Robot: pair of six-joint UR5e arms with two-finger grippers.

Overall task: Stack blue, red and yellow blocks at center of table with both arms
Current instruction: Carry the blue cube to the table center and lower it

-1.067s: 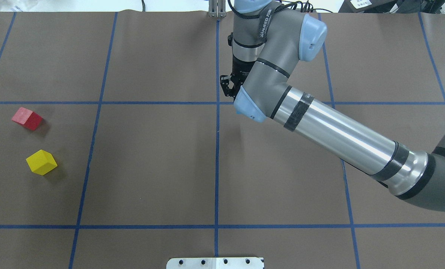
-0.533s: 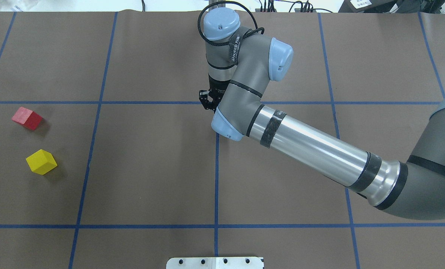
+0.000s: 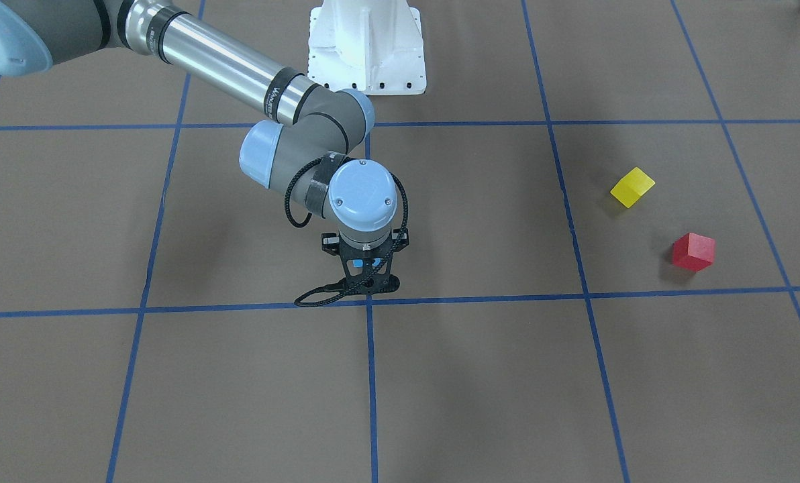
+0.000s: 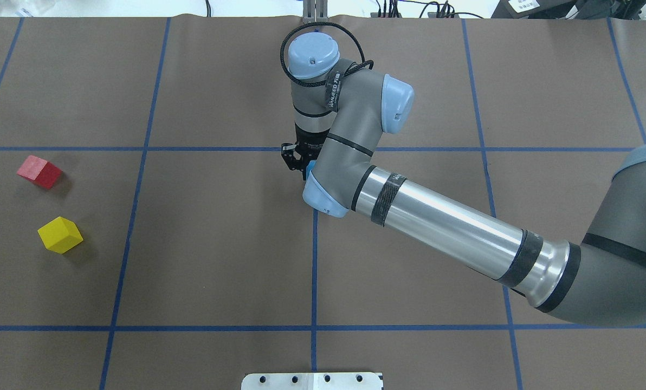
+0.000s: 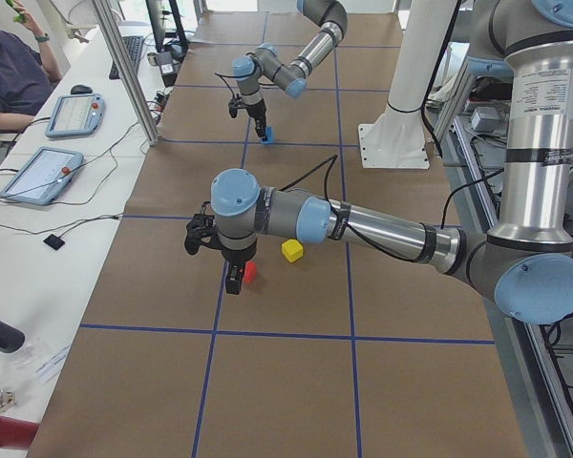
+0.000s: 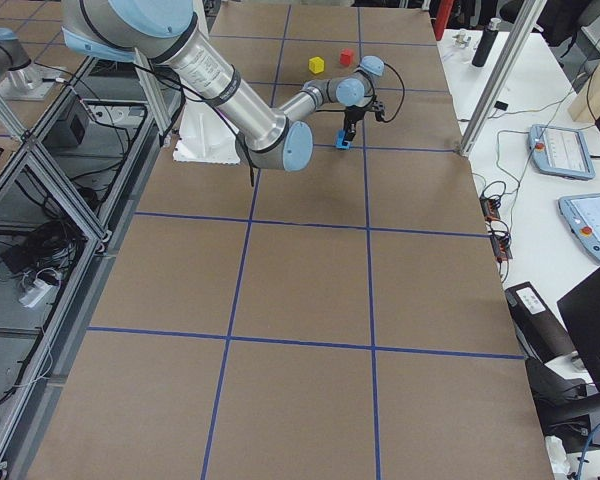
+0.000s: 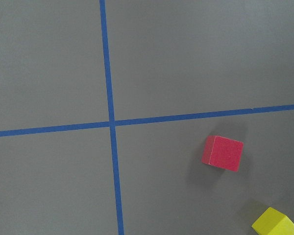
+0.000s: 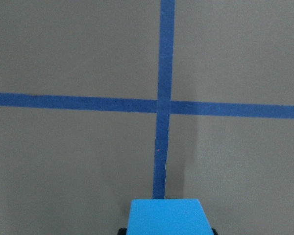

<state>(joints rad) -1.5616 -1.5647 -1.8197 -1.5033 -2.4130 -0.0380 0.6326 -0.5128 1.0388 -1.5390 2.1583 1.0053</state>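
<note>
Right tool (image 3: 368, 283) is clamped on the blue block (image 8: 167, 215), pointing straight down. The blue tape cross (image 8: 164, 105) that I take for the worktop (image 4: 220, 260) centre lies just ahead of the tool in the right wrist view, but the set-down looks to be right here, with the jaws about to open. The block is a cube with no long axis to line up. The wrist view cuts off its lower half and I can't tell if it touches the worktop. Red block (image 7: 223, 152) and yellow block (image 7: 277, 224) sit well apart from this tool, on the left arm's side. The left tool (image 5: 231, 282) hangs just beside the red one, so that arm is nearer. Its jaw state can't be read from the side view.
</note>
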